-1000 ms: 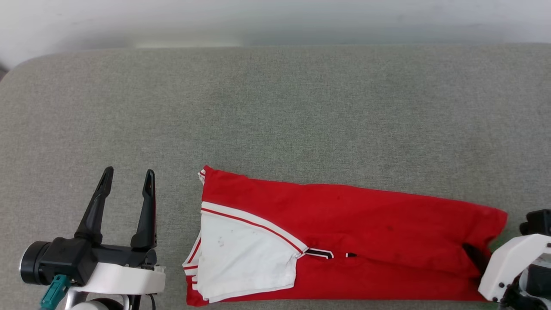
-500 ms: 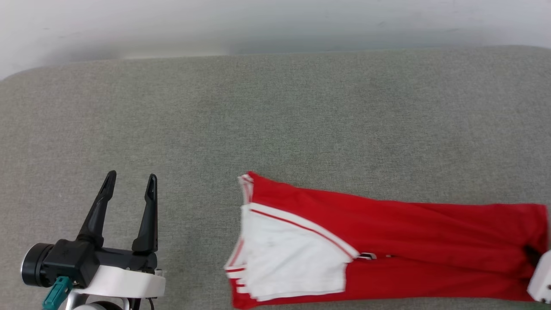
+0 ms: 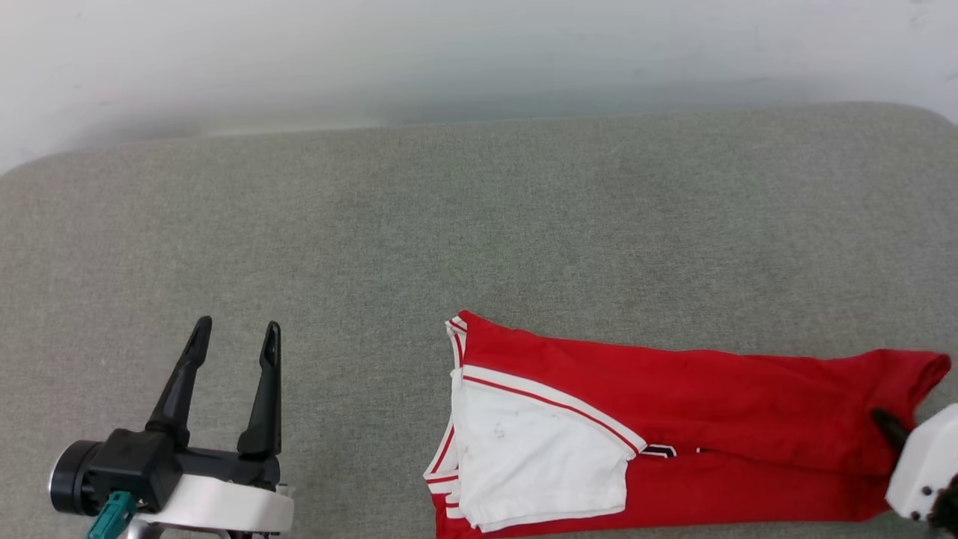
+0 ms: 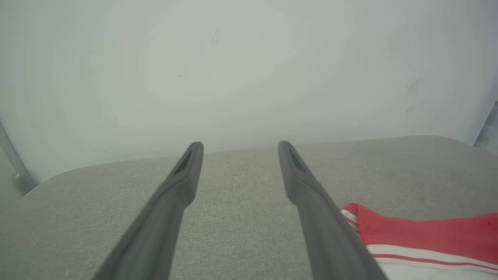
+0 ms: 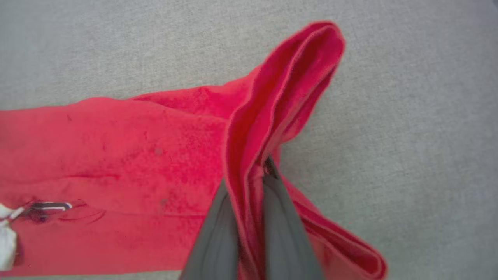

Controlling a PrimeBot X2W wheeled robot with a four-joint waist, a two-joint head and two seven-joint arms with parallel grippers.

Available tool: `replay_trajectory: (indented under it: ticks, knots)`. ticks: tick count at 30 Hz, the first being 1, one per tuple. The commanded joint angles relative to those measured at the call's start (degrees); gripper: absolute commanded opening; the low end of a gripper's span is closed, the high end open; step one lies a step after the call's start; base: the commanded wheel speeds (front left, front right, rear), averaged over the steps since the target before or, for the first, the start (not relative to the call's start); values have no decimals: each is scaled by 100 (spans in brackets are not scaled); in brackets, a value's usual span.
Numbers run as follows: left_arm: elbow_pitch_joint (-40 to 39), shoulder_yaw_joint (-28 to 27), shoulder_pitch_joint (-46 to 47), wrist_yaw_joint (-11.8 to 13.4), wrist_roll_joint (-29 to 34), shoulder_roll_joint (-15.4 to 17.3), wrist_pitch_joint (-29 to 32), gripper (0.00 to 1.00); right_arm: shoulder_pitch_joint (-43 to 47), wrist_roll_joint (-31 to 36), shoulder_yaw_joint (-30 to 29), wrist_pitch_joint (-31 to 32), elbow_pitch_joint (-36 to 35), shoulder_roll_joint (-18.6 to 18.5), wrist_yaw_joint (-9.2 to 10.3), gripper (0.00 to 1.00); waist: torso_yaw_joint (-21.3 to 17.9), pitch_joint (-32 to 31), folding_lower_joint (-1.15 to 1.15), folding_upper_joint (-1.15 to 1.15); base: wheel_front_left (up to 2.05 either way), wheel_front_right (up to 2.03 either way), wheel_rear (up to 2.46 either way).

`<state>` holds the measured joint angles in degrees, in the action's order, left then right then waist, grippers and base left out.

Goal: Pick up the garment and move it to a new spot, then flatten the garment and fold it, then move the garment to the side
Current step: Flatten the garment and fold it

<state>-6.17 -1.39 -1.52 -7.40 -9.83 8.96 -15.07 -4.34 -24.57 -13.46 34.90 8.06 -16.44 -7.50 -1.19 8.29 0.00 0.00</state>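
Grey counter, near edge: folded garment is pinched by the closed right gripper; left gripper spread, empty. Folding step judged; leftward fold needed.

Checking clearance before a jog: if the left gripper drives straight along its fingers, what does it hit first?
Probably the white wall beyond the grey padded surface. The way ahead of the open left gripper looks free. The jersey lies off to its right. Depth is unclear.

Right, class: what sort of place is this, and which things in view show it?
Probably an indoor robot-testing space: a grey fabric-covered table against a bare white wall, with a folded red jersey lying on it.
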Motion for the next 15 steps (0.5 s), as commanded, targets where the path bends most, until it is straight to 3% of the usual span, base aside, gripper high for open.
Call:
replay_trajectory:
  ticks: [1, 7, 15]
  knots:
    - [14, -1, -71, -5, -28, 0, -13, 100, 145, -119, 135, 141, -258, 85, 2, 0, -29, -92, 0, 0, 0, 0, 0]
    - [38, 24, -160, -5, -44, -26, -13, 100, 358, -380, 545, 560, -1052, 335, 2, 0, -52, -225, 0, 0, 0, 0, 0]
    - [15, 68, -174, -5, -63, -24, -13, 100, 330, -623, 1254, 1002, -1638, 1003, 2, 0, -1, -284, 0, 0, 0, 0, 0]
